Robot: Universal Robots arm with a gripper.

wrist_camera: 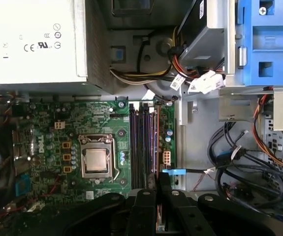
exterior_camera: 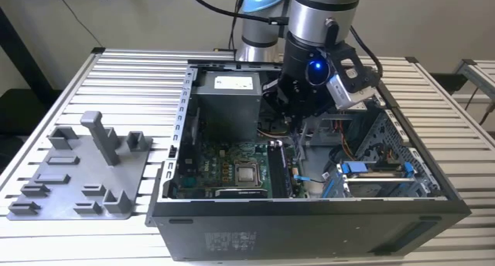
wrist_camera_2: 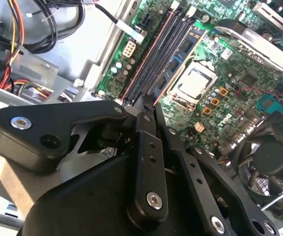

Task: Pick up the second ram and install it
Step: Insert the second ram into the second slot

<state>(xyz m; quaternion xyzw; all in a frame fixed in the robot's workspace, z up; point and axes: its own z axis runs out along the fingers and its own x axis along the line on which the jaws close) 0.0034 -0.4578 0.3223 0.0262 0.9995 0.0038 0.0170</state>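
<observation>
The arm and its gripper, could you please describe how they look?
The arm is silver-grey tube with a pale blue joint cap and black cables. A blue light glows on its black wrist. The gripper is matte black, with flat linkage bars and silver screws.

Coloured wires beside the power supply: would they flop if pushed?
Probably floppy: the coloured wires curve and sag in loose bundles. Likely light, since they look thin. They might spring back a little, as a white plug seems to anchor some.

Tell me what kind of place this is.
Probably a robotics lab test bench: an open computer case sits on a slatted aluminium table, with a grey fixture tray beside it and the arm's pincer over the motherboard.
</observation>
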